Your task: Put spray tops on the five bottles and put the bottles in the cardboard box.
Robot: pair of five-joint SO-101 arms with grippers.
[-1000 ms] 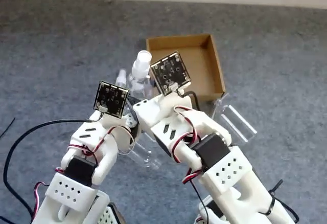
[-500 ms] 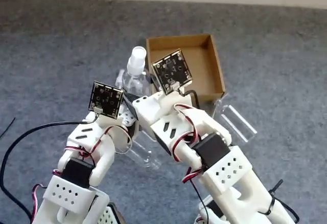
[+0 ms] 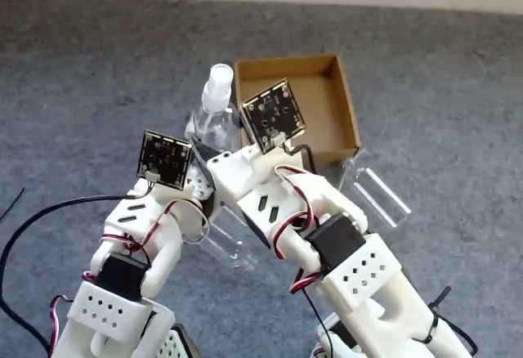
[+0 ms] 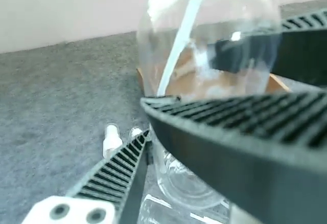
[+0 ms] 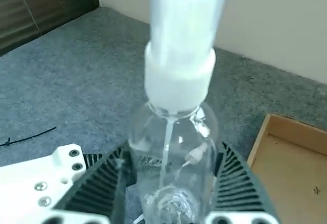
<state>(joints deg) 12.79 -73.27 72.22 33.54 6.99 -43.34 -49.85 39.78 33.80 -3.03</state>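
A clear bottle (image 3: 211, 125) with a white spray top (image 3: 219, 80) is held upright above the carpet, just left of the cardboard box (image 3: 346, 105). In the right wrist view my right gripper (image 5: 171, 188) is part open around the bottle (image 5: 171, 147), one black finger (image 5: 240, 188) on each side, the spray top (image 5: 181, 55) above. My left gripper (image 4: 148, 119) is shut lower down on the same bottle (image 4: 204, 55); its dip tube (image 4: 179, 45) shows through the plastic. The box (image 5: 291, 157) looks empty where it can be seen.
Uncapped clear bottles lie on the grey carpet, one under the arms (image 3: 233, 248) and one right of the box (image 3: 377, 193). Loose white spray tops (image 4: 110, 140) lie on the carpet near the box. A black cable (image 3: 24, 223) runs at the left.
The bottle has risen a little and shifted left, standing straighter beside the box. The left gripper has hardly moved.
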